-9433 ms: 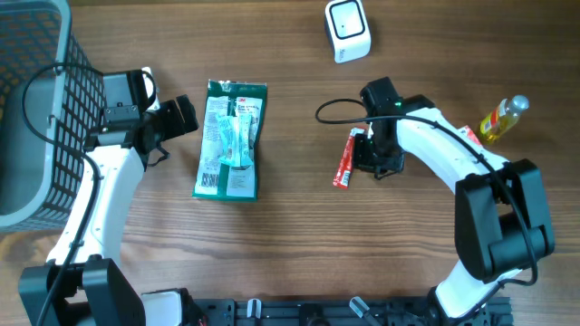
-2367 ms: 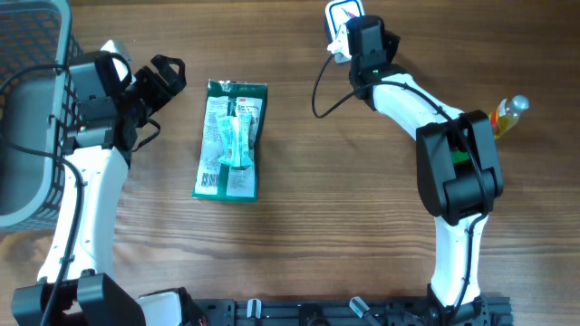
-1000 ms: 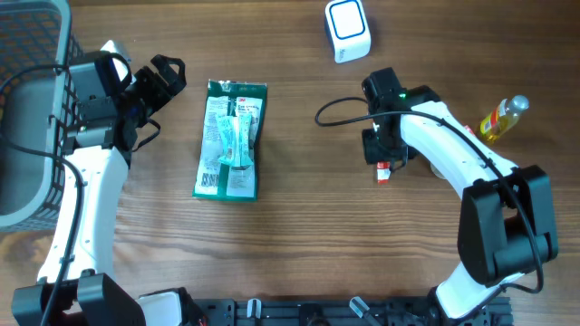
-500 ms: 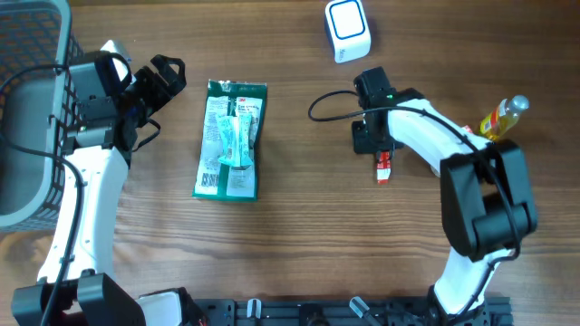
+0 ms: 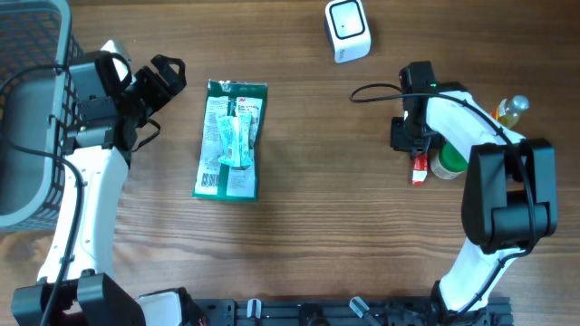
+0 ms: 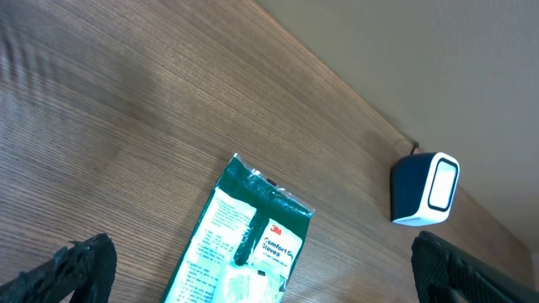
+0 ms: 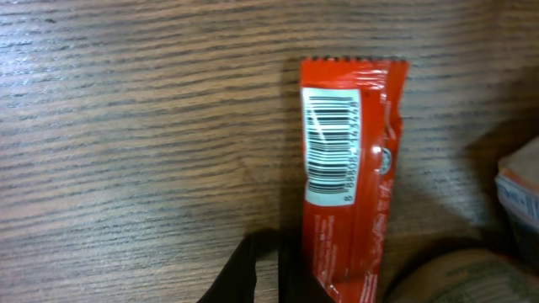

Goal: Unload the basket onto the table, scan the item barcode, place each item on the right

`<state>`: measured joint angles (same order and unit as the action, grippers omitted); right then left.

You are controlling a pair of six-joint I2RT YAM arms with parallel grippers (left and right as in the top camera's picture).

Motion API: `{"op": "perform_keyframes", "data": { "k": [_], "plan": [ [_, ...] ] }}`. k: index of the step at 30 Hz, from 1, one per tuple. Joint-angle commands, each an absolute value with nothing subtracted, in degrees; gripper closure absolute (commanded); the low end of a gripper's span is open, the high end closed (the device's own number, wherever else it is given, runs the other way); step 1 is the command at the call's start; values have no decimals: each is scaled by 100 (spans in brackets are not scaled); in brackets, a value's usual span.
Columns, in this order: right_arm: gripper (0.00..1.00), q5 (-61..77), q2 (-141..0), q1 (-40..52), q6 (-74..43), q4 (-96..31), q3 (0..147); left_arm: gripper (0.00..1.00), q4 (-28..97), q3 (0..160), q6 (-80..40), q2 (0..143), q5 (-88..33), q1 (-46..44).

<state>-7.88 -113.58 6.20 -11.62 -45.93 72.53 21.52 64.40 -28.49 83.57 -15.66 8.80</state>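
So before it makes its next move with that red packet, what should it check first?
1. Red packet gripped by right gripper: not ok, it lies beside the fingers.
2. Barcode uncovered: ok, fully showing in the wrist view.
3. Packet in front of scanner: not ok, the scanner stands apart near the table's far edge.
4. Way to scanner free: ok, only bare wood between.
5. Left gripper out of the way: ok, open beside the glove pack.

Your surface (image 5: 308,226) is brown wood grain. A green packet (image 5: 231,140) lies flat just right of the left gripper (image 5: 168,77), and a grey basket (image 5: 27,118) stands to its left. A white scanner (image 5: 348,30) sits well beyond the right gripper (image 5: 412,149) – up and to its left. A green round item (image 5: 449,161) and a yellow bottle (image 5: 505,116) lie on its outer side. At its tip is a red packet (image 5: 419,169), barcode up – it rests on the wood.
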Motion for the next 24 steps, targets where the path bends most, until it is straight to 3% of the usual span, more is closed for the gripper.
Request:
{"op": "perform_keyframes", "data": {
  "k": [1,3,6,13,16,22,24],
  "plan": [
    [84,491,-11662,679,-943,-4550,7299,0,2156,6462,-2720,8337,-1533,917],
    [82,1793,-11662,893,-1404,-4504,7511,0,2156,6462,-2720,8337,-1533,917],
    [79,2639,-11660,1557,-1876,-3839,7533,0,2156,6462,-2720,8337,-1533,917],
    [62,2187,-11679,3282,-2897,-1509,7533,0,2156,6462,-2720,8337,-1533,917],
    [56,2145,-11679,3395,-3295,-1203,7533,0,2156,6462,-2720,8337,-1533,917],
    [59,2231,-11679,3192,-3229,-1542,7531,0,2152,6462,-2742,8337,-1557,917],
    [59,2561,-11679,3033,-2943,-1704,7531,0,2689,6462,-2714,8331,-1688,915]
  ]
}}
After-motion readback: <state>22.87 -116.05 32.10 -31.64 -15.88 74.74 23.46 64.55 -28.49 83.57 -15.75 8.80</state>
